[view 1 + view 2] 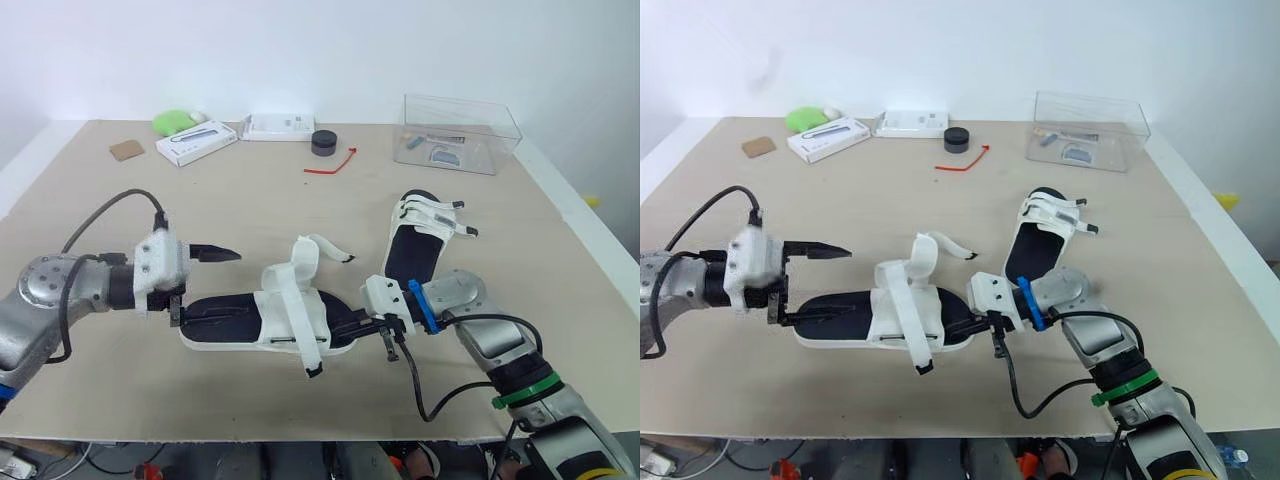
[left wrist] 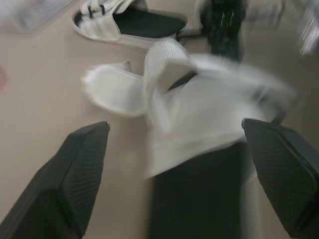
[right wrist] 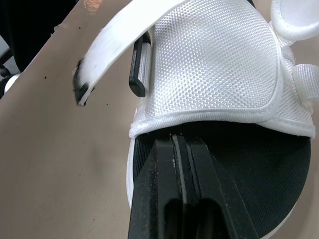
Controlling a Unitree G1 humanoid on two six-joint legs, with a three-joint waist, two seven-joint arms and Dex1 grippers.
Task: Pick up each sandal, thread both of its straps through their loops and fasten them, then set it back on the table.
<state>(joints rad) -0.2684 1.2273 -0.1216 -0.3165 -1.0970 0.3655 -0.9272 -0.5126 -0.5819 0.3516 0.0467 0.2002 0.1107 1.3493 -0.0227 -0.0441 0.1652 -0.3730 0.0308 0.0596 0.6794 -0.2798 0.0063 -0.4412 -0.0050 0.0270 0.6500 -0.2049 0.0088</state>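
A white sandal with a black footbed [image 1: 270, 322] lies flat on the table, near the front edge. Its two straps are loose: one curls up by the middle [image 1: 322, 244], the other hangs over the near side [image 1: 309, 352]. My left gripper [image 1: 212, 284] is open at the heel end, with one finger above the footbed and the other high beside it. In the left wrist view both fingers [image 2: 84, 164] stand wide apart before the straps. My right gripper [image 3: 180, 145] is shut, its tips resting on the toe end of the footbed. A second sandal [image 1: 418, 240] lies behind, with its straps across.
A clear plastic box [image 1: 460, 133] stands at the back right. A red tie [image 1: 331, 164], a black round piece [image 1: 324, 142], two white boxes [image 1: 196, 142], a green object [image 1: 174, 122] and a cork piece [image 1: 127, 150] lie along the back.
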